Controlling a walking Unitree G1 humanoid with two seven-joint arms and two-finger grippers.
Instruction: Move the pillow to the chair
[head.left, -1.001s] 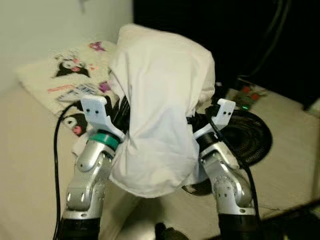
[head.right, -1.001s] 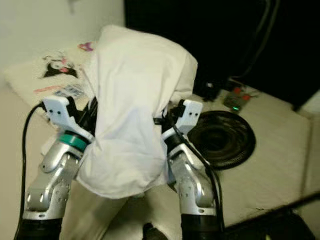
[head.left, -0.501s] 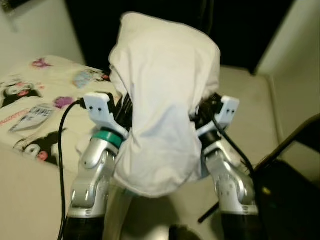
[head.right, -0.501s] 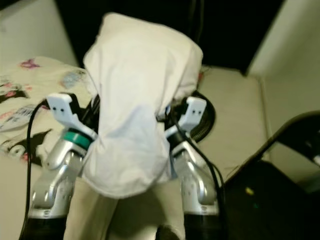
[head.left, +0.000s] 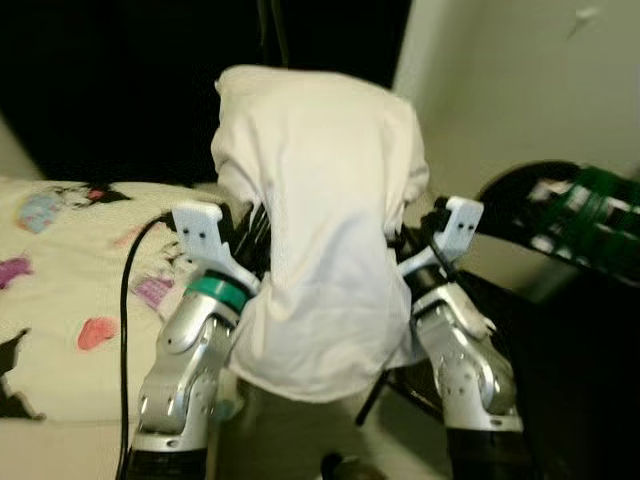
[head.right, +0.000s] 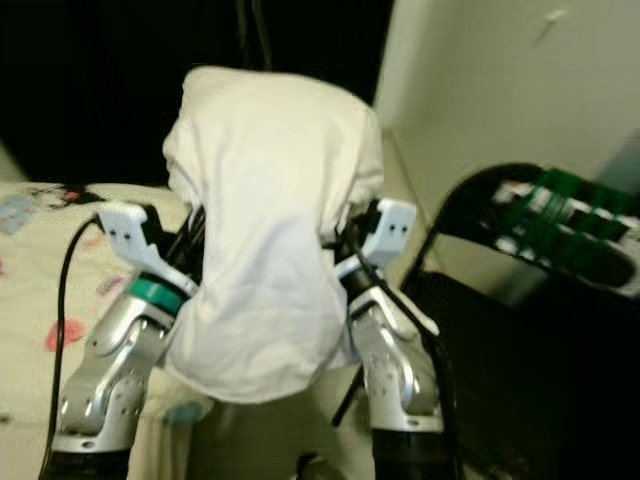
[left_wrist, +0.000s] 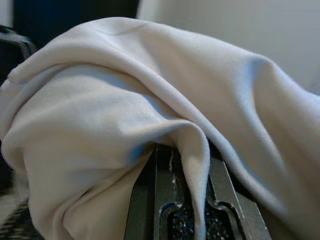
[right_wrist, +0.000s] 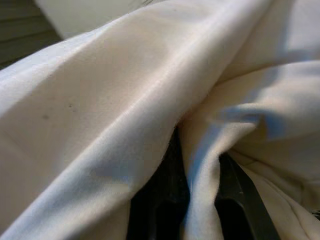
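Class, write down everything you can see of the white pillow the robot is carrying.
The pillow is plain off-white cloth, soft and creased, with no print. It is held up off any surface between the two arms, bulging on top and sagging below. The left end effector and the right end effector each pinch a fold of its fabric between black fingers. It hangs in front of the robot, with the dark chair to its right.

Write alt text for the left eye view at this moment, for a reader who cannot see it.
A white pillow is held up between the robot's two silver arms, the left pincer and right pincer pressed into its sides. A black chair stands to the right by a pale wall; a printed bedsheet lies left.
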